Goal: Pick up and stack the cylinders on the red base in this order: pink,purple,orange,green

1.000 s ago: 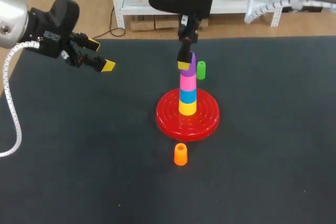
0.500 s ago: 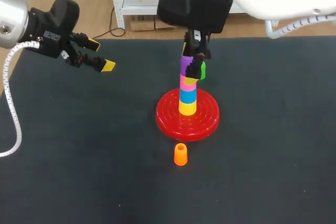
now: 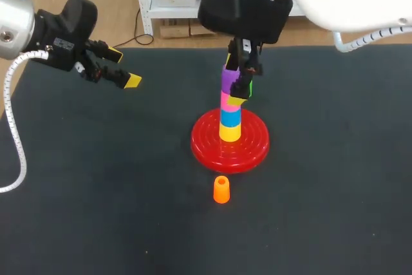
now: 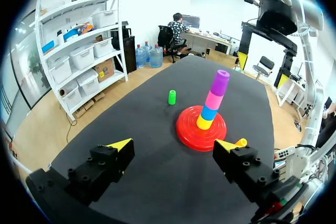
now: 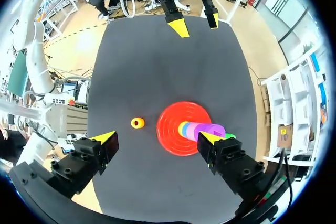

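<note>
On the red base (image 3: 209,148) stands a stack of yellow, blue, pink and, on top, the purple cylinder (image 3: 228,80). My right gripper (image 3: 237,85) hangs over that stack, open, its fingers wide apart and the purple cylinder (image 5: 212,129) close by one fingertip. The orange cylinder (image 3: 221,189) stands alone in front of the base. The green cylinder (image 3: 250,88) is behind the stack, mostly hidden by the gripper. My left gripper (image 3: 124,67) is open and empty, high at the table's far left. In the left wrist view the stack (image 4: 210,103) and green cylinder (image 4: 171,97) lie far ahead.
The dark table mat (image 3: 96,191) carries only the base and the two loose cylinders. The orange cylinder (image 5: 137,123) sits a short way from the base (image 5: 173,129).
My right arm has shifted right and a little nearer over the stack. The purple cylinder still rests on the pink one. The left arm has kept still.
</note>
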